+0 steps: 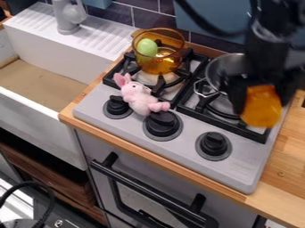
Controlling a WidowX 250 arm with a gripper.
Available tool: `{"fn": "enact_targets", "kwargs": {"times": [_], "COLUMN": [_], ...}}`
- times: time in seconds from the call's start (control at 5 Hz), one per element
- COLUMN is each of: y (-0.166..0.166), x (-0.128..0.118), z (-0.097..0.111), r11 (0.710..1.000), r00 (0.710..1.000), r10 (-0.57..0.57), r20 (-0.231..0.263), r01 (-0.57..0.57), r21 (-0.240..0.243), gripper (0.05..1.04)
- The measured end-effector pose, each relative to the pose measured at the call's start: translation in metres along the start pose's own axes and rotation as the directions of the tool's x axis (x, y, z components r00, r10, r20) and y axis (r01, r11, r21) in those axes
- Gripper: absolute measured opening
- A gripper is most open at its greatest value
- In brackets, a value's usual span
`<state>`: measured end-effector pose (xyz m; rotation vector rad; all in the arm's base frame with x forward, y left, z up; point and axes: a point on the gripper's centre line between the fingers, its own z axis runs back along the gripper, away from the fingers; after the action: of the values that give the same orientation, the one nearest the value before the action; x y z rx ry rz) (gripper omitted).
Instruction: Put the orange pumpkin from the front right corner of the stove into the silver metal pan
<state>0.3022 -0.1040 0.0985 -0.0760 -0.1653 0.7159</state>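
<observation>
Orange and smooth-looking, a rounded piece (262,115) was pinched between the fingers of the black gripper (262,99), its lower end hanging below their tips. The fingers were over the right part of the pale grey stove (235,171), above the black right grate (238,129). Just to the left of them was a silver metal pot (220,68) with a wire handle that stuck out toward the front.

Farther left of the fingers, and toward the wall, an amber see-through pot (159,65) stood upright over the left burner, with a light green, egg-shaped piece (147,47) inside it. Well to the left of the fingers lay a pink plush rabbit (138,97), its ears toward the sink and its feet near the middle knob (162,124). The right knob (213,144) was nearer the fingers, to their front left; the left knob (117,105) was beyond the middle one.

Farthest left of the fingers was the white sink (44,118) with a grey faucet (67,18) behind it. Wooden counter (287,171) stretched to their front right.
</observation>
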Motion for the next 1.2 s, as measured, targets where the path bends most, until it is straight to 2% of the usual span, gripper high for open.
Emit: {"fn": "enact_targets", "kwargs": {"times": [0.2, 0.4, 0.6, 1.2], "y": [-0.001, -0.008, -0.014, -0.018], "x": [0.023, 0.04, 0.059, 0.073], "z": [0.011, 0.008, -0.003, -0.04], "r11": [0.997, 0.993, 0.987, 0.979], "r00": [0.997, 0.992, 0.986, 0.981], "r10": [0.073, 0.117, 0.163, 0.184], "r20": [0.025, 0.041, 0.042, 0.055], "r01": [-0.072, -0.116, -0.163, -0.188], "r21": [-0.024, -0.017, 0.006, 0.077], "gripper": [0.848, 0.848, 0.848, 0.848]}}
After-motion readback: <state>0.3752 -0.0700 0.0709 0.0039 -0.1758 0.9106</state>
